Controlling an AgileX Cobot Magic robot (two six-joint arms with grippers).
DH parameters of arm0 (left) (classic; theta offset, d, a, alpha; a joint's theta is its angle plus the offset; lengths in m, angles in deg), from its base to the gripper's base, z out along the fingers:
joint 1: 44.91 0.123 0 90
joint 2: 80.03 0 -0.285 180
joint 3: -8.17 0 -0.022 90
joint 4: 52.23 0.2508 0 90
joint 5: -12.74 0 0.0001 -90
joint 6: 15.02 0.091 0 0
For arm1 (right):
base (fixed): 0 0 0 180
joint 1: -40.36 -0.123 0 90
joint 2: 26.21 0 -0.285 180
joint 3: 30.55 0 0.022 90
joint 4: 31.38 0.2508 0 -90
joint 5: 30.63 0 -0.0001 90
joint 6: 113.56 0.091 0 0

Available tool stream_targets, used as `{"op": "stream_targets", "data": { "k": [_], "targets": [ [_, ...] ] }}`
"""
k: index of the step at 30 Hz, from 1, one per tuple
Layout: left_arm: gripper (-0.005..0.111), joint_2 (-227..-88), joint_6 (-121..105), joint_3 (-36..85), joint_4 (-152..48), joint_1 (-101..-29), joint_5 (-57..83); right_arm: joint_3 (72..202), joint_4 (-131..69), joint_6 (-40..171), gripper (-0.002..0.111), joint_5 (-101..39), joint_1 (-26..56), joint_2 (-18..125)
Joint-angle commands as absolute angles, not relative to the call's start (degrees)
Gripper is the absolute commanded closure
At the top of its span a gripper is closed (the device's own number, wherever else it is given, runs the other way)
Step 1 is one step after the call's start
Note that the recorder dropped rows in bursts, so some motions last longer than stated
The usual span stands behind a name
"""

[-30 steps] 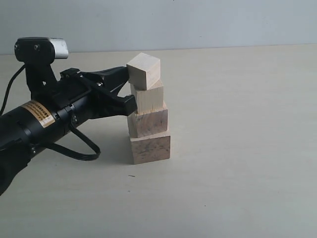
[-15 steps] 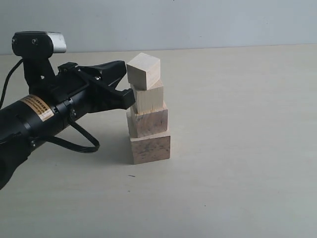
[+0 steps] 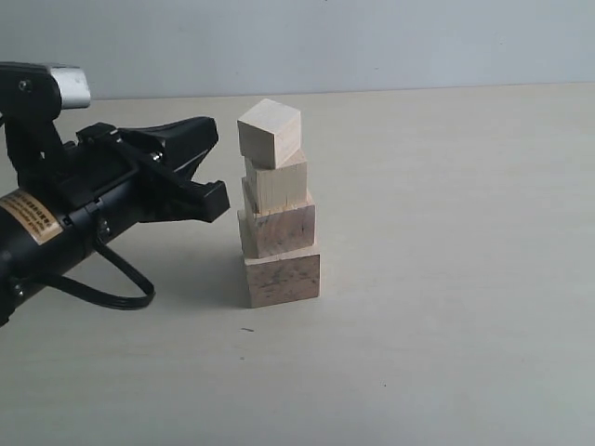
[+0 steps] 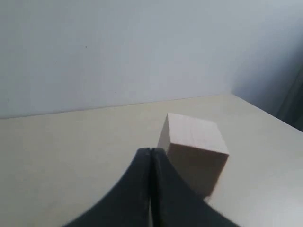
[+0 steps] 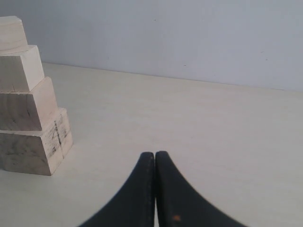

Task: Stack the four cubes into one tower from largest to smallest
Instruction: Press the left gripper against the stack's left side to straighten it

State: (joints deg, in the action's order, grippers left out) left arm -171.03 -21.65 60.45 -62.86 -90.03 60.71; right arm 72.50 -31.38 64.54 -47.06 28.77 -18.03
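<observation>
Left gripper point(image 4: 150, 155): fingers pressed together in its wrist view, nothing held. In the exterior view its arm point(image 3: 84, 209) comes in from the left, tips level with the upper half of the tower point(image 3: 279, 214), near it but with a clear gap, no contact.

Right gripper point(image 5: 155, 156): fingers also closed tip to tip, empty. Seen only in its own wrist view, low over the table point(image 3: 446, 279) and well apart from the stack.

All four cubes are in one column, centre-left on the table:
- largest cube point(image 3: 284, 276) is at the bottom, flat on the table, with dark mottling near its top edge
- second cube point(image 3: 279, 229) sits on it, shifted slightly left
- third cube point(image 3: 277, 184) is next up, roughly square with the ones below
- smallest cube point(image 3: 270, 133) is on top, twisted so a corner faces the camera, out of line with the rest and slightly over the left side

Left wrist view shows one pale cube just past the closed tips, not touching them; can't tell for sure which one, probably the top. Right wrist view shows the stepped stack, with a dark streak on the bottom block's side.

Plain pale wall point(image 3: 372, 46) behind.
</observation>
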Motion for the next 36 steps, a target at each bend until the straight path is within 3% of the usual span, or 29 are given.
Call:
{"op": "stream_targets", "data": {
  "k": [1,36],
  "targets": [
    [0.107,-170.41,-21.39,61.05,-63.35,-92.07,60.18,72.24,-31.38,64.17,0.108,-47.0,29.15,-18.43],
    [0.107,-176.11,-19.67,56.36,-64.23,-90.66,59.97,72.24,-31.38,64.17,0.108,-47.0,29.15,-18.43]
  ]
}}
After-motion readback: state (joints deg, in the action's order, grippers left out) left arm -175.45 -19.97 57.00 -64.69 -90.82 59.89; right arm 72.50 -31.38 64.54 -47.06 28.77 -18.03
